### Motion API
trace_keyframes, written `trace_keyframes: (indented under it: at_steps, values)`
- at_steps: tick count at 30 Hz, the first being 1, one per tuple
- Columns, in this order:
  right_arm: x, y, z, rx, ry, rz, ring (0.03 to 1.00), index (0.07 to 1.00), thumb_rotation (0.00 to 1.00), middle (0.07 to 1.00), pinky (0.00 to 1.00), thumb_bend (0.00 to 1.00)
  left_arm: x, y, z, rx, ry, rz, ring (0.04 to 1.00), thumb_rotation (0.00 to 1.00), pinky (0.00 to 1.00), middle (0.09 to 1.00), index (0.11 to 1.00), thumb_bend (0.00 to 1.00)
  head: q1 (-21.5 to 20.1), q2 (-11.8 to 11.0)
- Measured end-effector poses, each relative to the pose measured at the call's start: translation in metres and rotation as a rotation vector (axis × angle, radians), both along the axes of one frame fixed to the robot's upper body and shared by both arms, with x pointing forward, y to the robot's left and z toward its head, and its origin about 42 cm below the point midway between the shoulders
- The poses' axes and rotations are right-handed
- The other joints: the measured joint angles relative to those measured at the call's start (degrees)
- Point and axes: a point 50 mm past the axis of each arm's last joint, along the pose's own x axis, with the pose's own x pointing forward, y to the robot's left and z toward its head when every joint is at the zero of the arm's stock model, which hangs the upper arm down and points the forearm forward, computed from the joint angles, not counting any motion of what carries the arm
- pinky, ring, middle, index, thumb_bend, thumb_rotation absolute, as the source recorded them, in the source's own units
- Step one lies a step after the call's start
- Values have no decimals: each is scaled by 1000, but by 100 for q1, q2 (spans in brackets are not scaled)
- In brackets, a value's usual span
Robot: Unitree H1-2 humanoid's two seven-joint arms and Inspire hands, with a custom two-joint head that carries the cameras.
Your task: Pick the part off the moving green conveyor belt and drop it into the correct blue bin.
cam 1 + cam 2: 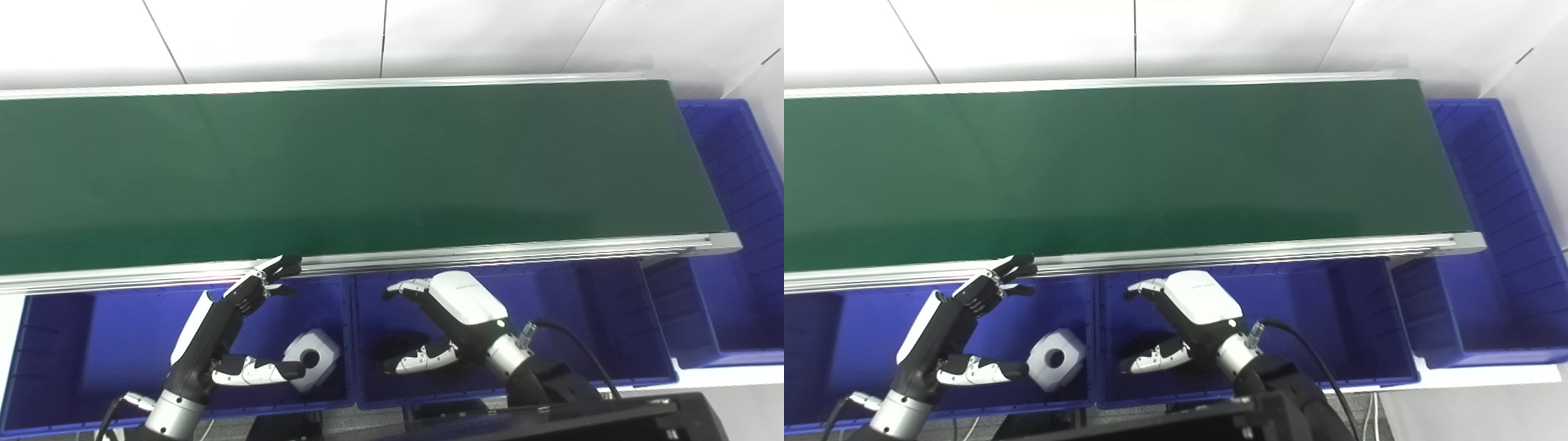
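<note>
One white part [312, 359] in left bin [55, 343], three blue bins, left hand [223, 334] and right hand [450, 318] spread, empty

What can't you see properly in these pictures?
- Dark thing in the middle bin: both views, too dark, partly behind the right hand.
- Left bin: cut off by the left edge.
- White part: the left hand covers one side.

Bright, even overhead light; soft sheen on the green belt [367, 165], slightly soft focus, faint shadows inside the bins [588, 318].
</note>
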Motion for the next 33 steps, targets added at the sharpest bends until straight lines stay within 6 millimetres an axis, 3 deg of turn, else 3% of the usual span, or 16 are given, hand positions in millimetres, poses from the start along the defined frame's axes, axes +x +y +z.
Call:
trace_keyframes:
  at_steps: [6, 12, 20, 23, 33]
  values:
    - [-16, 2, 16, 178, -101, -104, 794, 865, 548, 859, 683, 699, 1, 0, 1, -15, 1, -6, 844, 405, 733, 885, 828, 802, 26, -70]
    - [-24, 10, 19, 412, -110, -170, 805, 879, 455, 862, 701, 657, 1, -3, -2, -24, 6, -2, 852, 416, 738, 886, 829, 809, 325, -237]
    - [-38, 6, -5, 558, -67, -256, 821, 935, 563, 891, 712, 675, -4, -8, -4, -29, 21, 10, 841, 414, 720, 885, 824, 805, 782, -439]
    - [-42, 7, -10, 606, -60, -266, 848, 962, 590, 920, 720, 671, -6, -13, -6, -19, 22, 7, 852, 414, 769, 893, 837, 792, 870, -518]
    - [-42, 3, -19, 671, -61, -315, 865, 977, 587, 930, 742, 678, -10, -17, -7, 0, 25, 15, 850, 419, 765, 889, 839, 798, 967, -580]
